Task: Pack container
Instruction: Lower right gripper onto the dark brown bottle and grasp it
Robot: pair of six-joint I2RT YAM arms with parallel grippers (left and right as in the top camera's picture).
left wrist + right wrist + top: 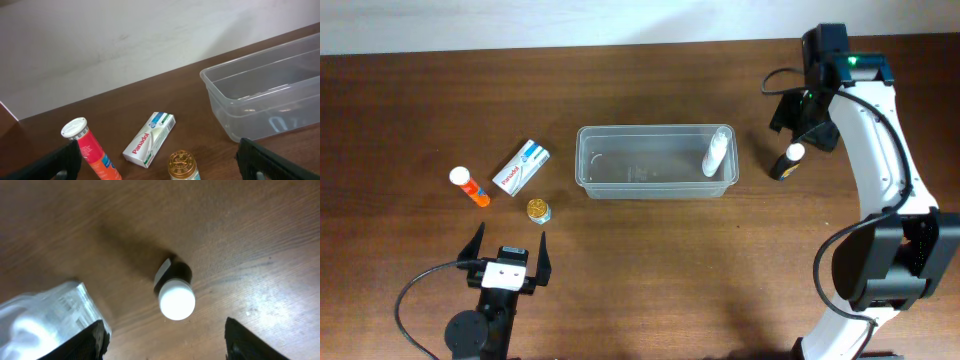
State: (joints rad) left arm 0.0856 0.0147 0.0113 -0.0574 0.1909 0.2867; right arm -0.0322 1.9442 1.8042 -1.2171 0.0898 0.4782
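The clear plastic container [650,130] stands mid-table, with a white bottle [716,152] leaning at its right end. A small dark bottle with a white cap [788,161] stands just right of the container. My right gripper [800,125] hovers open above and just behind it. In the right wrist view the cap [176,299] sits between my spread fingers [165,345], with the container's corner [45,310] at left. My left gripper [508,250] is open and empty near the front edge. It faces the small items left of the container [250,112].
Left of the container lie an orange tube with a white cap [470,186], a white Panadol box [521,167] and a small gold-capped jar [538,210]. All three show in the left wrist view: tube [90,150], box [149,138], jar [182,164].
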